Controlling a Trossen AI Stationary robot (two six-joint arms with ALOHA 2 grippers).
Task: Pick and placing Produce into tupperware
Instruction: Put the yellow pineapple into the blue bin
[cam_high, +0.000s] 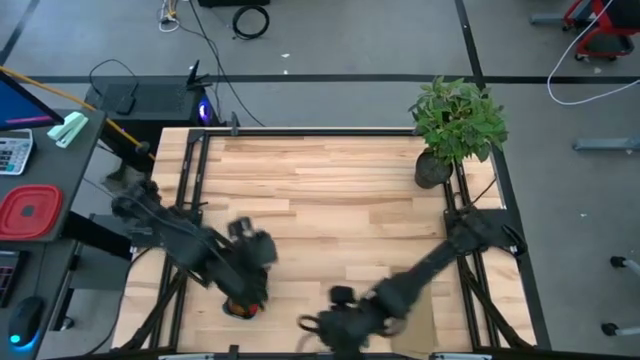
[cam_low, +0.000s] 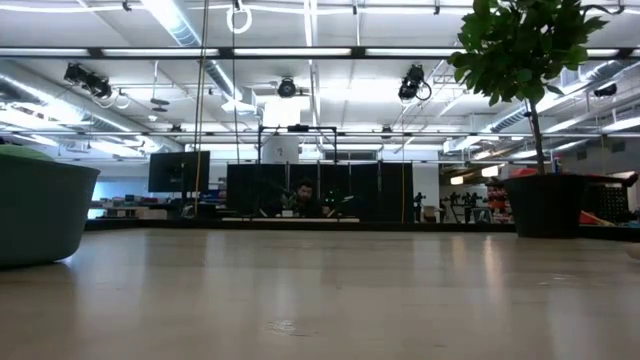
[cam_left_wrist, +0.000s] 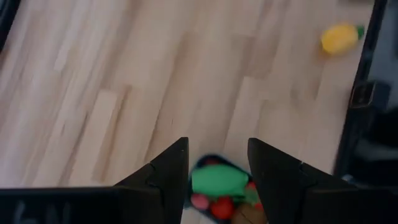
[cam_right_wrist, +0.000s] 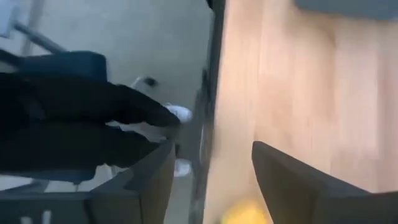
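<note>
My left gripper (cam_high: 243, 300) hangs over the tupperware (cam_left_wrist: 214, 163) near the tabletop's front edge, left of centre. Left fingers (cam_left_wrist: 166, 180) sit roughly half open with a green produce piece (cam_left_wrist: 219, 180) showing between them. I can't tell if they pinch it or if it already lies in the tub with the red pieces (cam_left_wrist: 222, 206) beside it.

My right gripper (cam_high: 322, 327) is raised at the front edge near the middle, over the yellow piece (cam_right_wrist: 247, 213). Right fingers (cam_right_wrist: 292, 180) stand apart with nothing between them. The yellow shows just past the tips, right by the table's edge rail.

To do this well, I judge:
- centre the right fingers on the yellow before dropping, since it's close to the edge and a nudge could roll it off
- close gently, as it's small and rounded
- lift straight up, then carry it toward the tub
- keep the left arm clear so wrists don't collide over the tub.

The potted plant (cam_high: 455, 125) at the back right corner is well apart.
</note>
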